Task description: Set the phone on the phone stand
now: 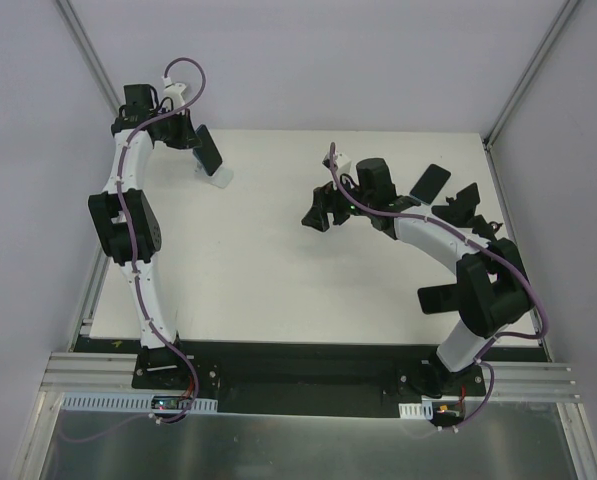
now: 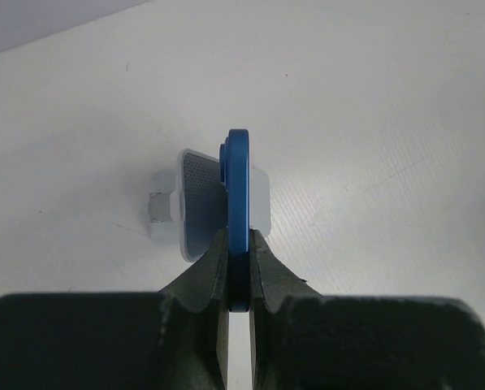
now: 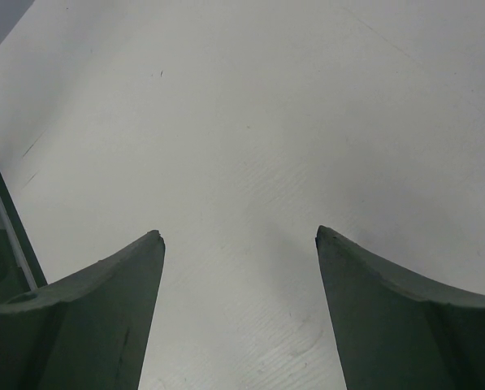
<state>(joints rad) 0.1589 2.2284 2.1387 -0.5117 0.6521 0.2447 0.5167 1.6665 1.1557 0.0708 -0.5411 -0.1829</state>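
Observation:
My left gripper (image 1: 193, 138) is shut on the blue phone (image 1: 209, 152) and holds it at the far left of the white table. In the left wrist view the phone (image 2: 239, 195) shows edge-on between my fingers (image 2: 214, 268), with the gripper (image 2: 239, 237) clamped on its lower part. The white phone stand (image 1: 219, 178) is directly under the phone, and its plate (image 2: 197, 203) lies just behind it; I cannot tell whether they touch. My right gripper (image 1: 313, 213) is open and empty over bare table in the middle, also in its wrist view (image 3: 238, 236).
A second dark phone (image 1: 430, 182) and a black stand (image 1: 466, 204) lie at the far right, behind the right arm. Grey walls and metal frame posts (image 1: 526, 75) close in the table's back and sides.

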